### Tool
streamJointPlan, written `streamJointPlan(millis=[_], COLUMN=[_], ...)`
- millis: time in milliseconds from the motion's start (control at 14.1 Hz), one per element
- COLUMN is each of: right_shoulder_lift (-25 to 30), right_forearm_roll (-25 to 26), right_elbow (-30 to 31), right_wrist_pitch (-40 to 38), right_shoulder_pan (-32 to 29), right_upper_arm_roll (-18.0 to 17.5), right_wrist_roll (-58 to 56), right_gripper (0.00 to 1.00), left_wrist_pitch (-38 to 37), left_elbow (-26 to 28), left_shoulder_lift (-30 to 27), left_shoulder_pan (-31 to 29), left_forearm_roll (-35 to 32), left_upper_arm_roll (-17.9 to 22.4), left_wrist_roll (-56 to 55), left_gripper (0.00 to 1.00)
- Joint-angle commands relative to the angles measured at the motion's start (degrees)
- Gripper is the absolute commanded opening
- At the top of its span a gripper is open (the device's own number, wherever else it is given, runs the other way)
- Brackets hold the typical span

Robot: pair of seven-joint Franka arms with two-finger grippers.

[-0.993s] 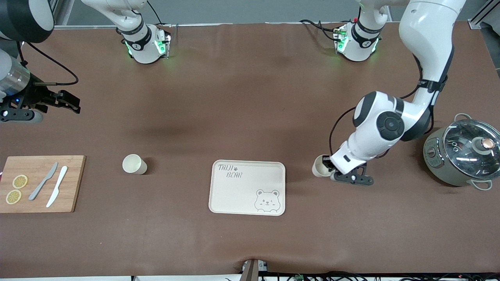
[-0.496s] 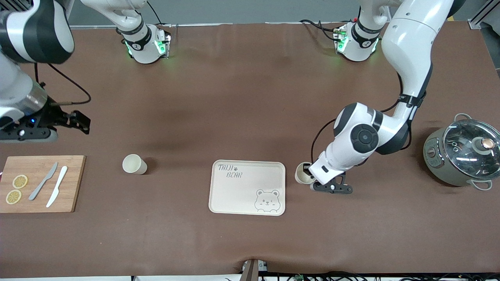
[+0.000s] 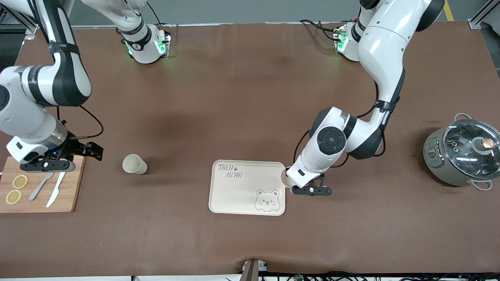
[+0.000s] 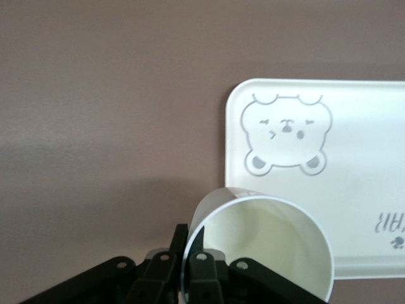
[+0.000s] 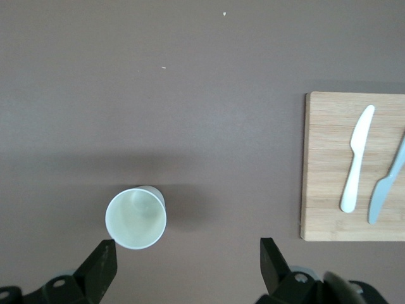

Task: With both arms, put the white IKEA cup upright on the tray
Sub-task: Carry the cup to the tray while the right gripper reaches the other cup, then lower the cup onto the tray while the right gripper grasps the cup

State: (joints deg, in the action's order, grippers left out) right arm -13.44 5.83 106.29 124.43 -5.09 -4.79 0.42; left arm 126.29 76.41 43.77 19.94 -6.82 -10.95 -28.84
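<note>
One white cup hangs tilted in the air over the tray's edge at the left arm's end, with my left gripper shut on its rim. In the left wrist view one finger sits inside the cup and one outside, and my left gripper is over the corner of the cream tray with the bear face. The tray lies flat mid-table. A second white cup stands upright on the table toward the right arm's end. My right gripper is open and holds nothing, between that cup and the cutting board; its jaws stand wide.
A wooden cutting board with two knives and lemon slices lies at the right arm's end, partly under the right wrist. A lidded grey pot stands at the left arm's end.
The left arm has carried its cup from beside the pot's end of the table to the tray's edge. The right arm has come down and toward the second cup, gripper still open.
</note>
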Motion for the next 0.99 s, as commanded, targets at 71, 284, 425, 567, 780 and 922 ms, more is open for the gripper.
streamJointPlan(millis=[71, 284, 425, 567, 780, 922], right_shoulder_lift=[-4.0, -7.3, -8.6, -8.6, -8.5, -9.0], right_forearm_roll=[0.9, 0.9, 0.9, 1.2, 1.2, 1.2], right_elbow=[0.1, 0.1, 0.7, 2.2, 5.9, 8.4], right_wrist_pitch=[3.8, 5.6, 5.8, 6.1, 10.9, 14.9], right_shoulder_pan=[-0.6, -0.6, -0.6, -0.5, -0.5, -0.4], right_upper_arm_roll=[-0.6, -0.6, -0.5, -0.6, -0.6, -0.5], right_wrist_roll=[0.0, 0.0, 0.0, -0.1, -0.1, -0.1], right_gripper=[1.00, 1.00, 1.00, 1.00, 1.00, 1.00], left_wrist_pitch=[-1.7, -1.7, -1.5, 0.9, 4.0, 4.1], left_elbow=[-6.3, -7.8, -8.9, -8.7, -7.8, -7.4], left_shoulder_lift=[3.6, 4.9, 6.3, 6.8, 7.7, 7.9], left_shoulder_pan=[3.2, 5.6, 7.7, 8.3, 9.5, 9.6], left_forearm_roll=[-1.0, -0.9, -0.7, -0.8, -0.8, -0.9], left_upper_arm_roll=[1.0, 2.9, 4.9, 5.1, 5.1, 5.1], left_wrist_roll=[-4.0, -4.2, -5.8, -8.1, -11.2, -11.3], left_gripper=[0.00, 0.00, 0.00, 0.00, 0.00, 0.00])
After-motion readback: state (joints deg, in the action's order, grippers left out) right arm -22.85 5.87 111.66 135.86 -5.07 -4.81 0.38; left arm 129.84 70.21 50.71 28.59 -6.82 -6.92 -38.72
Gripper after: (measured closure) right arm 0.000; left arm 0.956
